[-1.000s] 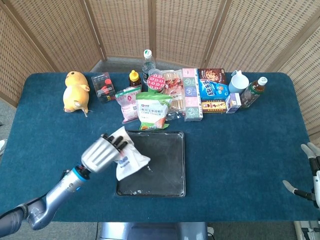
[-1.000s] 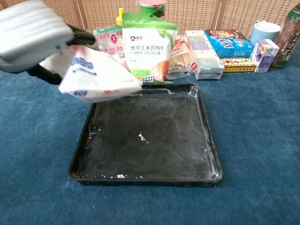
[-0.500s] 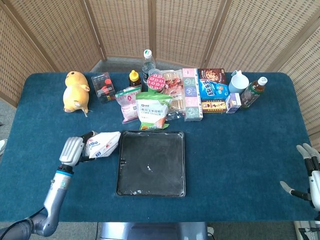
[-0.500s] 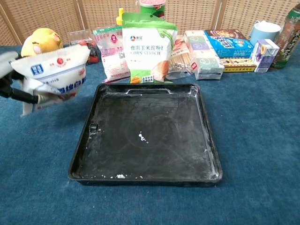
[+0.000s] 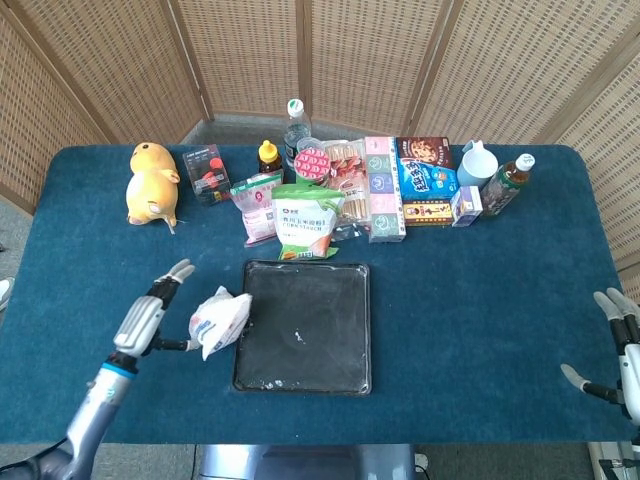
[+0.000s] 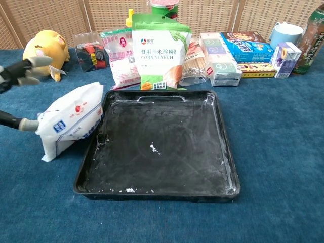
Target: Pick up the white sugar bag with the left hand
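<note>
The white sugar bag (image 5: 220, 320) (image 6: 71, 121) lies on the blue cloth, leaning on the left rim of the black tray (image 5: 300, 388) (image 6: 157, 195). My left hand (image 5: 150, 315) is just left of the bag with its fingers (image 6: 23, 70) spread wide and lifted off it. Only the thumb tip (image 6: 28, 124) reaches the bag's left edge. The hand grips nothing. My right hand (image 5: 620, 345) hangs at the table's far right front corner, fingers apart and empty. It does not show in the chest view.
Along the back stand a corn starch pouch (image 5: 305, 220) (image 6: 159, 50), a pink packet (image 5: 257, 200), snack boxes (image 5: 425, 180), a cup (image 5: 478, 163), a bottle (image 5: 508, 183) and a yellow plush (image 5: 150, 183). The tray holds a few white crumbs.
The left hand carried the bag from above the tray out to the left, lowered it beside the tray's left rim, and let go with its fingers spreading. The right hand barely moved.
</note>
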{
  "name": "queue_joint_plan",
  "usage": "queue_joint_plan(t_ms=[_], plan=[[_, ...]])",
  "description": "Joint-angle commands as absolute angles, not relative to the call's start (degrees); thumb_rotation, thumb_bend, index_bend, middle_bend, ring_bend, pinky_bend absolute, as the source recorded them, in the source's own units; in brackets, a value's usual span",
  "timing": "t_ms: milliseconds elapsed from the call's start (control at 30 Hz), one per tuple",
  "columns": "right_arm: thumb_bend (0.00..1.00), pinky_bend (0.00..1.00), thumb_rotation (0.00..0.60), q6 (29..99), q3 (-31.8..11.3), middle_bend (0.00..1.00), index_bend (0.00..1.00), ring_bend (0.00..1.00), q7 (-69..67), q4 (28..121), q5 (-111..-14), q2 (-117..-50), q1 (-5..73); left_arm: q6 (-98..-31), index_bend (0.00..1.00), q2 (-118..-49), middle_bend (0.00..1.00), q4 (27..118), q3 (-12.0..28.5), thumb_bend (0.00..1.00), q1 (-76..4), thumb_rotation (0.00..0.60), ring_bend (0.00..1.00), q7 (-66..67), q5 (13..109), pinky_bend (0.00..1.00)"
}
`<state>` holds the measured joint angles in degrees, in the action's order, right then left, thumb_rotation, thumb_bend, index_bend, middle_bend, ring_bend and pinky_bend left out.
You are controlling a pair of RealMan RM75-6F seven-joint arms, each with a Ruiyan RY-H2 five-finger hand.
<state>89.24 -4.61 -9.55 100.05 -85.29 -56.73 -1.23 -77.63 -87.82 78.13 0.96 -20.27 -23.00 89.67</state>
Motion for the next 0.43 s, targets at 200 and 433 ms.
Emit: queue_joint_plan(t_ms=[200,433], plan=[[0.04,0.00,0.600,88.9,-4.4,0.00,0.00,0.01,-8.6,100.2,-85.1,-56.8,-1.2,-85.1,0.00,-76.3,0.00,83.9,-1.5,0.00,-15.1,0.510,0.00,-13.2,92.6,0.04],[0.04,0.00,0.600,89.3,-4.3,0.00,0.00,0.01,-7.7,100.4,-85.2,-57.0,-1.4,-84.2,0.00,-65.7,0.00,92.9,-2.3,0.00,-12.4,0.541,0.00,-2.4,88.6,0.01]])
